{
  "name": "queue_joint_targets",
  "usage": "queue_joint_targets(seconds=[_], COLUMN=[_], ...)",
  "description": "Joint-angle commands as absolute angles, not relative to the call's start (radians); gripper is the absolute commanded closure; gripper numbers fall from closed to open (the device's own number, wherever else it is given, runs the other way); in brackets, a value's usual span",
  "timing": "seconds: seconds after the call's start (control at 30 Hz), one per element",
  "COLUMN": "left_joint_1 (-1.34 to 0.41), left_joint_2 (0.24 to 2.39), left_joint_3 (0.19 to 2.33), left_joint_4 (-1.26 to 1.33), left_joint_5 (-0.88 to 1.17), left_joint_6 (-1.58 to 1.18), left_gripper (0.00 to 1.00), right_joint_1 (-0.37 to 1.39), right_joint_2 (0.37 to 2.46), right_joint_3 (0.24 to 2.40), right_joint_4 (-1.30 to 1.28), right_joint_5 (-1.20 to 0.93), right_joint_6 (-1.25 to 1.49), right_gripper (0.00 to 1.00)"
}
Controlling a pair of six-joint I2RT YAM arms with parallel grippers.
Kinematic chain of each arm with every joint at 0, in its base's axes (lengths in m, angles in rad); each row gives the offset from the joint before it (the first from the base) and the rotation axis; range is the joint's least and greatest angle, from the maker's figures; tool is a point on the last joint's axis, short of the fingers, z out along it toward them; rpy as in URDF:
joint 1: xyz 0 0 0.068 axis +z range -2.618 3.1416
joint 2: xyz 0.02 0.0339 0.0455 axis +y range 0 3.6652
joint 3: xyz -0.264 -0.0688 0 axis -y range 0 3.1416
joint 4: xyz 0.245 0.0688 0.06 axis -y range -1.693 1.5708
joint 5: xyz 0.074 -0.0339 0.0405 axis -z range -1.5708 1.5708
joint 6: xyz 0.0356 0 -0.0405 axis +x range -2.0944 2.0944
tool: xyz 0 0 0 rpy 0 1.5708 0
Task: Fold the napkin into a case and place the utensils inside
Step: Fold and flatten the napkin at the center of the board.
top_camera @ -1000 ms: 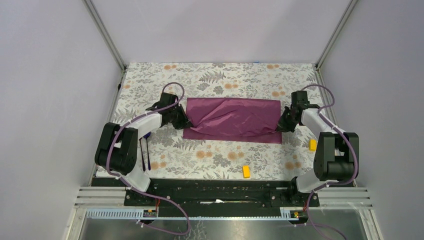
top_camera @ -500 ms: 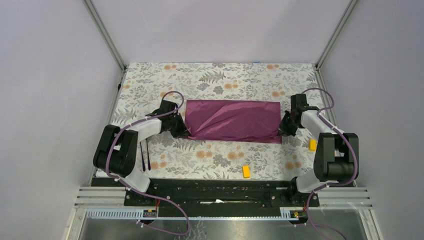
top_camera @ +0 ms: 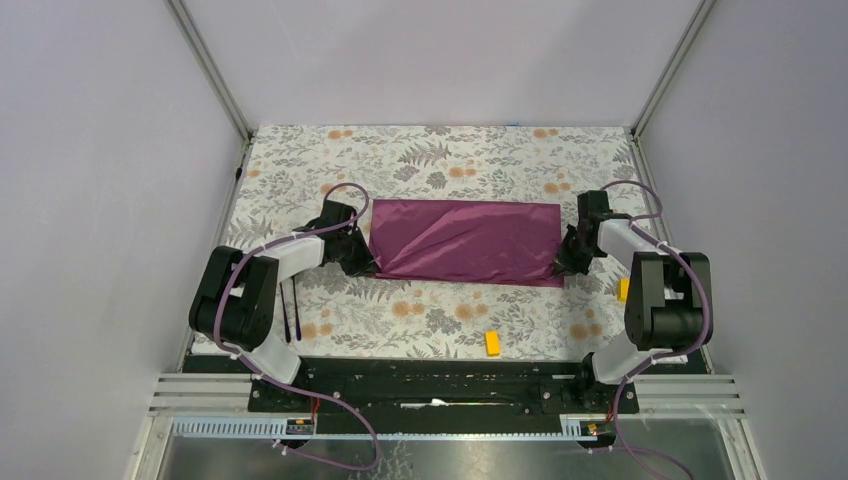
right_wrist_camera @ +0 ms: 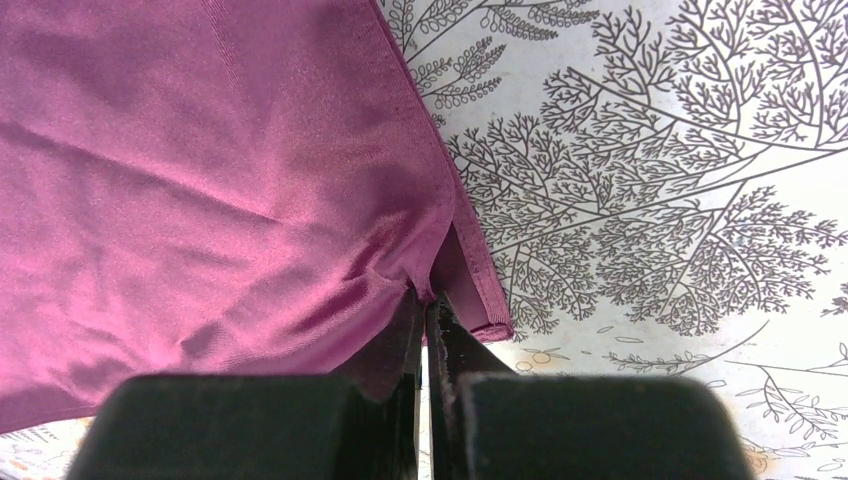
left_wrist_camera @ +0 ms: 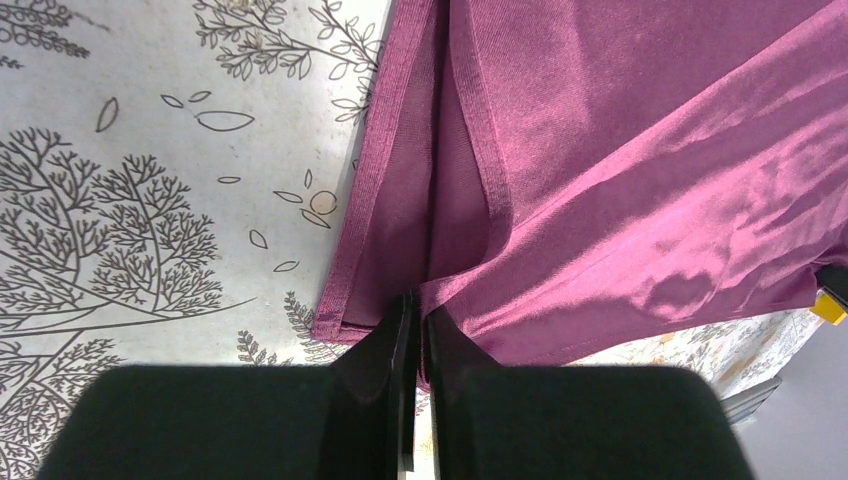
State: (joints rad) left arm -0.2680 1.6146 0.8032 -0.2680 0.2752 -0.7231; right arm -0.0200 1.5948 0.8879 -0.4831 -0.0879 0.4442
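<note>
- Your left pincer is pinching the napkin at its near left corner. The jaws are sitting almost together, with only a hairline slit between them, and the folded edge is running straight into the tips.
- Your right pincer is closing tight on the napkin's near right corner, and creases are fanning out from the tips across the cloth.
- Both pincers are reaching low at the table, one at each short end of the cloth.
- The napkin is lying doubled over as a wide rectangle at the middle of the table. The left wrist view is showing two hemmed layers, one over the other.
- The utensils are lying side by side on the table near the left edge, beside your left arm and well apart from the cloth.
- Two yellow blocks are sitting nearer you: one in front of the cloth, the other by your right arm.
</note>
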Motion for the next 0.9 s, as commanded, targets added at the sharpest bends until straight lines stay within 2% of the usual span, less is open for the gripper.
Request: queue_joint_targets(seconds=[0.0, 0.27, 0.43, 0.57, 0.87], left_joint_1=[-0.271, -0.271, -0.269, -0.265, -0.230], left_joint_2=[1.631, 1.621, 1.649, 1.712, 1.995], left_joint_3=[0.831, 0.849, 0.948, 1.096, 1.608], left_joint_4=[-0.238, -0.239, -0.258, -0.265, -0.330], left_joint_5=[0.243, 0.235, 0.248, 0.241, 0.207], left_joint_6=[-0.703, -0.702, -0.716, -0.732, -0.682], left_gripper=[0.90, 0.90, 0.92, 0.94, 0.99], right_joint_1=[-0.021, -0.021, -0.022, -0.022, -0.025], right_joint_2=[1.617, 1.621, 1.632, 1.694, 1.951], right_joint_3=[0.892, 0.907, 0.985, 1.172, 1.658], right_joint_4=[-0.459, -0.453, -0.461, -0.462, -0.470], right_joint_5=[-0.082, -0.080, -0.068, -0.068, -0.083], right_joint_6=[0.432, 0.432, 0.453, 0.482, 0.504], right_gripper=[1.00, 1.00, 1.00, 1.00, 1.00])
